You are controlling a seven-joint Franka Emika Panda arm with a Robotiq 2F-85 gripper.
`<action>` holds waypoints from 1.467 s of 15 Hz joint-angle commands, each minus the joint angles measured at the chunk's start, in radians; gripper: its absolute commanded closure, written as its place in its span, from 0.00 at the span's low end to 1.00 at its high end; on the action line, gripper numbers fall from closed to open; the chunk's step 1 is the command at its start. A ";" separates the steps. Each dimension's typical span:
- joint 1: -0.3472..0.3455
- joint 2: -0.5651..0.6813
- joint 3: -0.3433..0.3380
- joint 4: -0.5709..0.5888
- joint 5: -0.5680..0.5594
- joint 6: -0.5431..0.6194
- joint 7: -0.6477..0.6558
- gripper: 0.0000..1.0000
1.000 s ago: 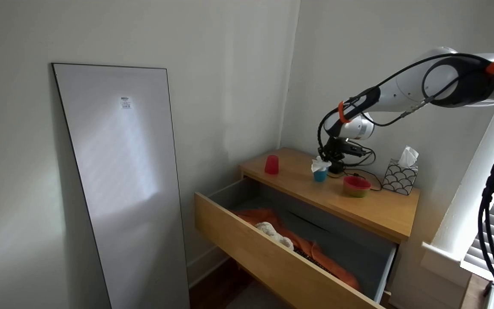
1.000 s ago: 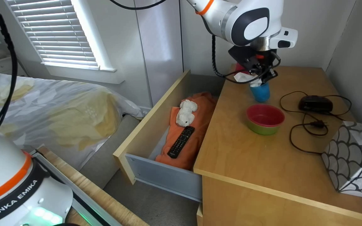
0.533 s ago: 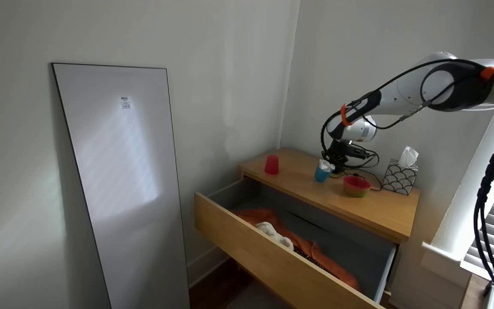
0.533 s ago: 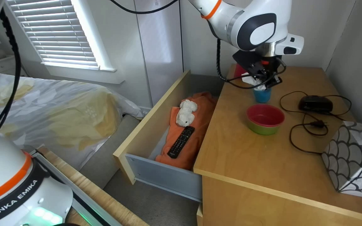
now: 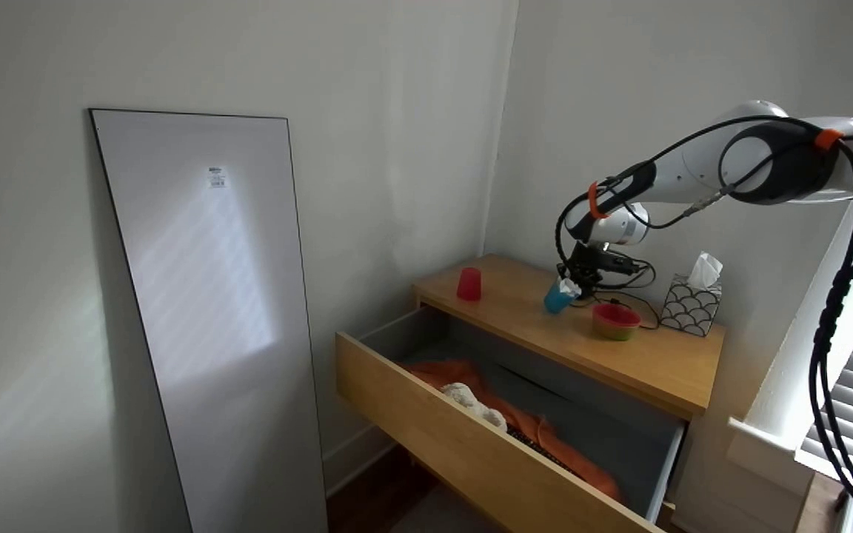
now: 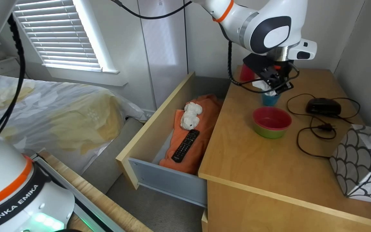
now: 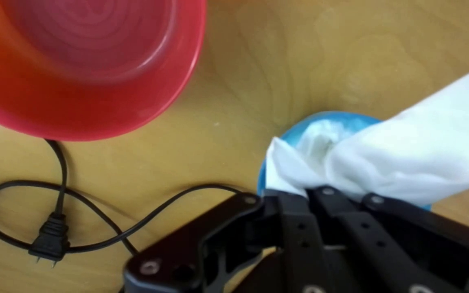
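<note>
My gripper [image 7: 308,196] is shut, with a crumpled white tissue [image 7: 413,158] caught at its fingertips. Beneath lies the mouth of a blue cup [image 7: 336,116], and part of the tissue dips into it. The fingertips' very ends are hidden behind the tissue. In an exterior view the blue cup [image 5: 557,300] leans, its mouth towards the gripper [image 5: 578,285]; in another exterior view the cup [image 6: 270,100] sits under the gripper [image 6: 277,91] with tissue [image 6: 263,85] hanging beside it. A red bowl [image 7: 149,101], green outside, stands close by on the wooden dresser top [image 6: 246,151].
A red cup [image 5: 469,284] stands farther along the dresser. A black adapter [image 6: 323,107] with looping cable and a patterned tissue box [image 6: 354,161] occupy the wall side. The pulled-out drawer [image 6: 167,196] contains orange cloth [image 6: 201,154], a white plush [image 6: 190,116] and a black remote [image 6: 185,146].
The arm has lowered slightly and shifted, towards the right in an exterior view. The blue cup has gone from upright to leaning, and the tissue has sunk nearer its mouth. The gripper has stayed shut.
</note>
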 commanded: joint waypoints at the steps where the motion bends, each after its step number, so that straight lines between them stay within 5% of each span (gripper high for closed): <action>1: 0.009 0.047 -0.004 0.079 -0.012 -0.060 -0.026 0.99; 13: 0.069 0.102 -0.069 0.200 -0.144 -0.259 -0.009 0.99; 22: 0.127 0.058 -0.131 0.204 -0.218 -0.525 0.079 0.99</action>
